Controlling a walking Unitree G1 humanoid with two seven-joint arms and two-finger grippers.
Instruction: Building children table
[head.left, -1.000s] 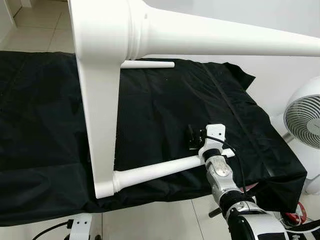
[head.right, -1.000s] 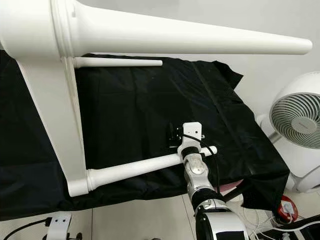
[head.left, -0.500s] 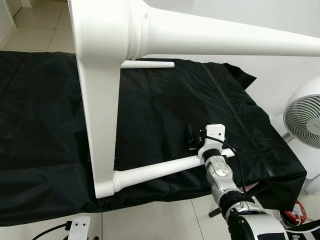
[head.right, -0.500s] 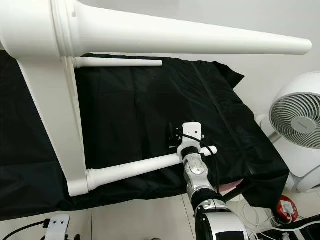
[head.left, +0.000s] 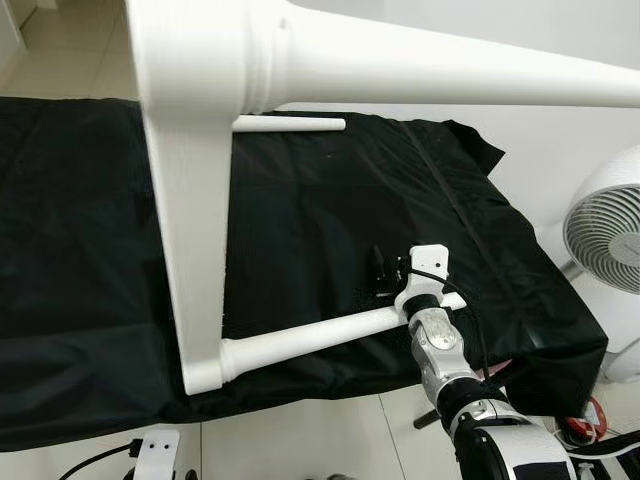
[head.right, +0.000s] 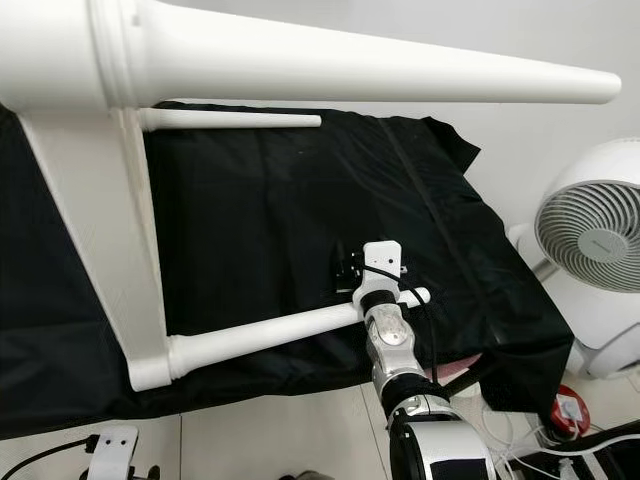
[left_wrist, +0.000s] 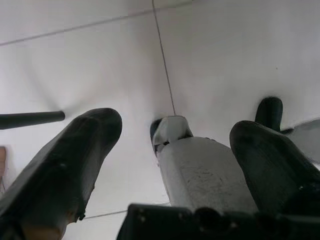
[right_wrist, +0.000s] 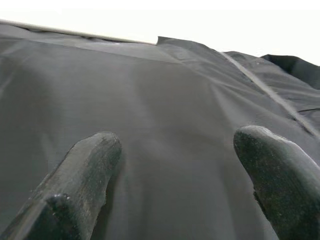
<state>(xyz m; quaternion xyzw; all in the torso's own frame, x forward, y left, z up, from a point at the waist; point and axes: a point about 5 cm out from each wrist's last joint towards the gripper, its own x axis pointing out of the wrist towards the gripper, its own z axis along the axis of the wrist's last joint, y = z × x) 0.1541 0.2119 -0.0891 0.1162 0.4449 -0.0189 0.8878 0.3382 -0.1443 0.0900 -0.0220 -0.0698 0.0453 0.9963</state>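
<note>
White table frame (head.left: 190, 250) stands on its side on the black-draped worktop (head.left: 330, 230); three legs show, its top edge cut off. Right gripper (head.left: 385, 275) reaches over the lowest leg (head.left: 310, 338). Left wrist: left gripper (left_wrist: 172, 145), jaws apart, above floor tiles (left_wrist: 100, 65). Right wrist: jaws apart over cloth.

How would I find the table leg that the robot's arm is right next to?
Look at the big black cloth covering the flat surface. Near its front edge a white table leg lies sideways, joined to the white tabletop standing on its side. The other legs sit higher or farther back; this one has the right pincer just above its free end.
</note>
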